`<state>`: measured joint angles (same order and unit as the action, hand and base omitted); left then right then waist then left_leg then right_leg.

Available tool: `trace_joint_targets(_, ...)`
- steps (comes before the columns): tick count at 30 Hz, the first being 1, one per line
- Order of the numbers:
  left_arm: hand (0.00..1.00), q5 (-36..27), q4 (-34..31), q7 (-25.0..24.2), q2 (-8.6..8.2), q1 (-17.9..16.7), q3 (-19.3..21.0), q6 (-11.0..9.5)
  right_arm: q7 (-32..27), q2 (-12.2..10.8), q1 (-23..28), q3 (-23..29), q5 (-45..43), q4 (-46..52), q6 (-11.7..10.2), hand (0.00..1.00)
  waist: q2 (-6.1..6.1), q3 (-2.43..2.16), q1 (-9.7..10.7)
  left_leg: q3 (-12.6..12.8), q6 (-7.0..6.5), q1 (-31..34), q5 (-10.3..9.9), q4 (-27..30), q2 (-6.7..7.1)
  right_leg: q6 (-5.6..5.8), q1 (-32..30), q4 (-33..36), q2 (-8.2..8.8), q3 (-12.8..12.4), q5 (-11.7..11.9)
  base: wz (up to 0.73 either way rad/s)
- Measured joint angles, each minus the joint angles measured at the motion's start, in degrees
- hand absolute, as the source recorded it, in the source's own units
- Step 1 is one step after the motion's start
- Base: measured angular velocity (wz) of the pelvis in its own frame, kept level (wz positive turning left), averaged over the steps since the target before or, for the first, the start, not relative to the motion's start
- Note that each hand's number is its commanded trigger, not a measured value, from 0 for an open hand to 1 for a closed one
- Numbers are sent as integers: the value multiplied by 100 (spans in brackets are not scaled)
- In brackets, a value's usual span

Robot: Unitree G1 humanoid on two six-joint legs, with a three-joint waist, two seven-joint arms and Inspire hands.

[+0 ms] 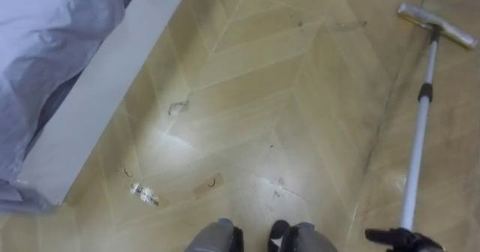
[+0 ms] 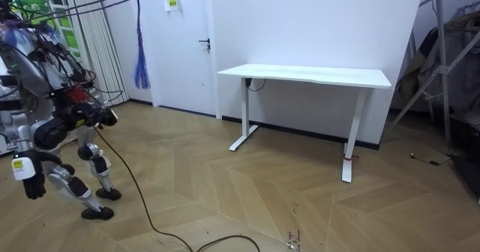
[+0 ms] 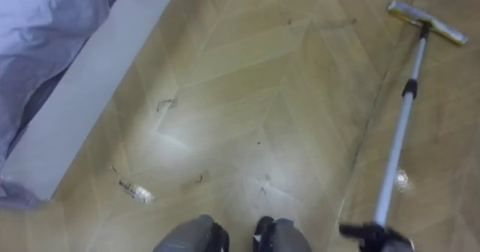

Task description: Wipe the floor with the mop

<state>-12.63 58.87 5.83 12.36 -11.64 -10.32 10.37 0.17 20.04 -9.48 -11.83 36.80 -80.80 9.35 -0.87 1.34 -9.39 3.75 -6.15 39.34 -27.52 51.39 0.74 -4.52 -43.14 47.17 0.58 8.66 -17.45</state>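
Bedding (image 1: 45,42) in pale folds lay at the far left of the eye views, spilling over a white bed frame (image 1: 105,102) whose edge ran on a slant from the top down towards the lower left. Just beside that frame, on the wooden floor (image 1: 300,94), sat scraps of litter (image 1: 142,194), with a dark scuff (image 1: 178,108) a little farther ahead, both well left of the robot's feet. Bare boards filled the middle. At the right lay the mop (image 1: 417,143), its long axis running almost straight away from the robot and leaning slightly rightward, so that the mop head (image 1: 436,25) rested flat on the boards at the far upper right, well apart from the litter. At the near end of the pole, low in the right corner, the right hand (image 1: 401,239) showed as a dark shape with its fingers seemingly clamped round the shaft. That hand was therefore the one already on the tool. By my judgement the head would have to be drawn leftward across the boards towards the bed to reach the dirt, since the mess lay on the opposite side of the pole. In the room view the robot stood bent forward at the left, well apart from a white bench (image 2: 307,74) against the wall. A dark hand hung low beside its body, which I took for the left hand (image 2: 31,184), though whether its fingers were apart or together I could not tell.
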Motion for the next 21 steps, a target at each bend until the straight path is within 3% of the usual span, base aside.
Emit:
trace_joint_targets(3, 0, 118, 148, 38, -38, 288, 211, -83, -91, -175, 291, -48, -140, -85, 9, 100, -65, -25, 79, 11, -11, -174, 13, -108, 0, 4, 157, -138, -7, 8, 56, -13)
trace_joint_targets(7, 0, 280, 285, 152, -156, 398, 279, -88, -142, -569, 434, -49, -159, -99, 13, 100, -66, -17, 272, 119, -56, -778, 248, -774, -17, 51, 706, -772, -50, -47, 280, -11)
trace_joint_targets(9, 0, 428, 381, 157, -248, 425, 348, -46, -132, -680, 497, -47, -155, -135, 11, 100, -4, -1, 296, 224, -66, -1201, 425, -1281, 2, 72, 1063, -1172, -49, -83, 426, -15)
trace_joint_targets(13, 0, 604, 434, 279, -251, 395, 674, -41, -1, -788, 635, -47, -227, -148, 16, 100, 150, 22, 308, 217, -4, -2242, 691, -2251, 36, 75, 2059, -1973, -50, 94, 573, 0)
trace_joint_targets(17, 0, 603, 420, 381, -244, 337, 1028, -90, 132, -850, 893, -32, -382, -165, 5, 100, 305, -66, 381, 75, 86, -3212, 944, -3182, 48, 80, 3022, -2747, -108, 355, 658, 18)
trace_joint_targets(21, 0, 607, 420, 398, -293, 307, 1242, -141, 263, -914, 1021, -28, -480, -149, 4, 100, 342, -79, 434, 82, 178, -3879, 1055, -3587, -5, 81, 3682, -3212, -222, 416, 724, 7)
